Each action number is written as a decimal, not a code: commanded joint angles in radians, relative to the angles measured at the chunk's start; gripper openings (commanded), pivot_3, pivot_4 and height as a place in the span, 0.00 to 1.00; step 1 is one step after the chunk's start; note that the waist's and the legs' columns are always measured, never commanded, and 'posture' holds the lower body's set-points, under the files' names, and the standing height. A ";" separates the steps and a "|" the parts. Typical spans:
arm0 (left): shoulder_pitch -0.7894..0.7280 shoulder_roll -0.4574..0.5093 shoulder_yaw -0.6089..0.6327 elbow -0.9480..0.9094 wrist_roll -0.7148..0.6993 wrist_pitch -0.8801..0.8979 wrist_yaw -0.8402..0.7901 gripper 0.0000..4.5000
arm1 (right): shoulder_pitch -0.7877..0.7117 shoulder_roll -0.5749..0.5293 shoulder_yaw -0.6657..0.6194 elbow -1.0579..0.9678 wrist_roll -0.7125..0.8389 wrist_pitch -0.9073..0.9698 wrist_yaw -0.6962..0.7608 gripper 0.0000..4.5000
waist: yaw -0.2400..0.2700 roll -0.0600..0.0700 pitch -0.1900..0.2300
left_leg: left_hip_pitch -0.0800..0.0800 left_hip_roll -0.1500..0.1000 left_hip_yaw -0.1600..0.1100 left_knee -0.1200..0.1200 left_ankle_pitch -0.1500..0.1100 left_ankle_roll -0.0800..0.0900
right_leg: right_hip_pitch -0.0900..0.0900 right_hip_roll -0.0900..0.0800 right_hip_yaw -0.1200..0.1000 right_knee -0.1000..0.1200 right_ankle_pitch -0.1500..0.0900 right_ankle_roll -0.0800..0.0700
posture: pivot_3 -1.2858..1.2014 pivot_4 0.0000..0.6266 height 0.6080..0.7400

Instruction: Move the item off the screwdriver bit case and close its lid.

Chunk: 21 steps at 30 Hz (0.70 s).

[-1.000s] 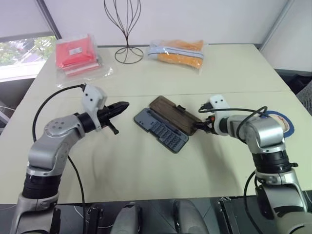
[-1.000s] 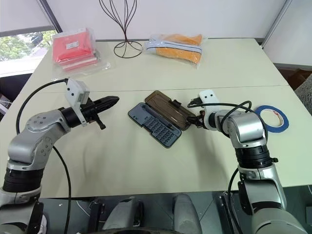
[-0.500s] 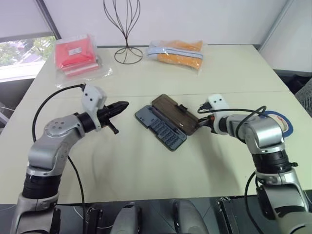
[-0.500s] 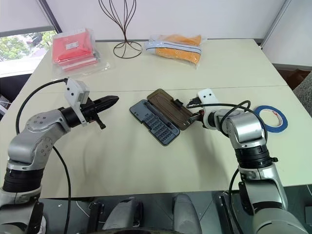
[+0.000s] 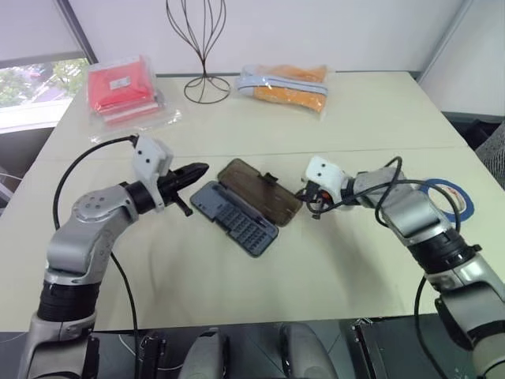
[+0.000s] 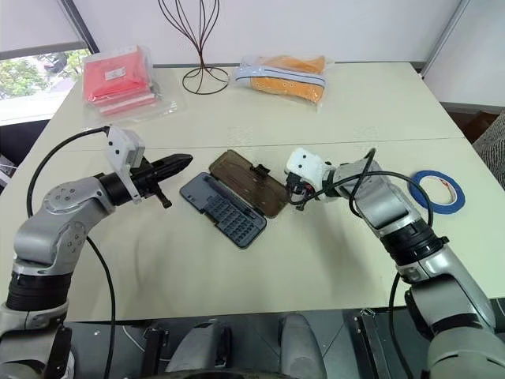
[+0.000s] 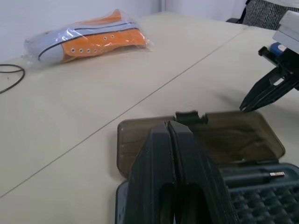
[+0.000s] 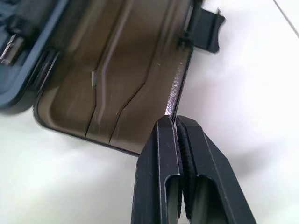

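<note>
The table (image 5: pixel 331 268) is carrying the screwdriver bit case (image 5: pixel 233 219), which is lying open and flat near its middle. The lid (image 5: pixel 260 191) is lying spread out beside the bit tray, latch tab pointing away from the robot. The roll of blue tape (image 6: pixel 439 190) is resting flat on the table, well apart from the case, beyond the right arm. The left gripper (image 5: pixel 197 170) is hovering pinched together beside the case. The right gripper (image 8: pixel 176 128) is sitting fully closed, empty, at the lid's edge
</note>
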 commanded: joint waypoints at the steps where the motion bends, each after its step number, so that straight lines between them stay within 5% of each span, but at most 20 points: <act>1: -0.015 0.000 0.020 -0.017 0.002 -0.027 0.004 0.00 | -0.048 -0.006 0.018 0.081 -0.057 -0.197 0.106 0.01 | 0.000 0.000 0.000 | 0.000 0.000 0.000 0.000 0.000 0.000 | 0.000 0.000 0.000 0.000 0.000 0.000 | 0.52 0.24 1.00; 10: 0.011 0.002 0.029 -0.047 -0.004 -0.025 0.023 0.00 | -0.147 0.101 -0.036 0.271 -0.135 -0.216 0.078 0.01 | -0.001 0.000 0.000 | 0.000 0.000 0.000 0.000 0.001 -0.001 | 0.000 0.000 0.000 0.000 0.000 0.000 | 0.52 0.24 1.00; 13: 0.014 0.004 0.030 -0.051 -0.006 -0.023 0.025 0.00 | -0.174 0.142 -0.148 0.210 -0.051 0.033 0.036 0.20 | 0.001 0.000 0.001 | 0.000 0.000 0.000 0.000 0.001 -0.001 | -0.001 0.000 0.000 0.001 0.000 0.000 | 0.52 0.24 1.00; 20: 0.003 0.005 0.018 -0.034 -0.003 -0.027 0.014 0.00 | -0.235 0.235 -0.314 0.044 -0.005 0.574 -0.186 0.99 | 0.006 0.000 0.001 | -0.001 0.000 -0.001 0.000 0.001 -0.002 | -0.001 -0.001 0.000 0.001 0.000 0.000 | 0.52 0.24 1.00; 21: -0.003 0.003 0.015 -0.028 -0.002 -0.028 0.012 0.00 | -0.244 0.255 -0.337 0.020 -0.014 0.680 -0.241 0.99 | 0.006 0.000 0.001 | -0.001 0.000 -0.001 0.000 0.001 -0.002 | -0.001 -0.001 0.000 0.001 0.000 0.000 | 0.52 0.24 1.00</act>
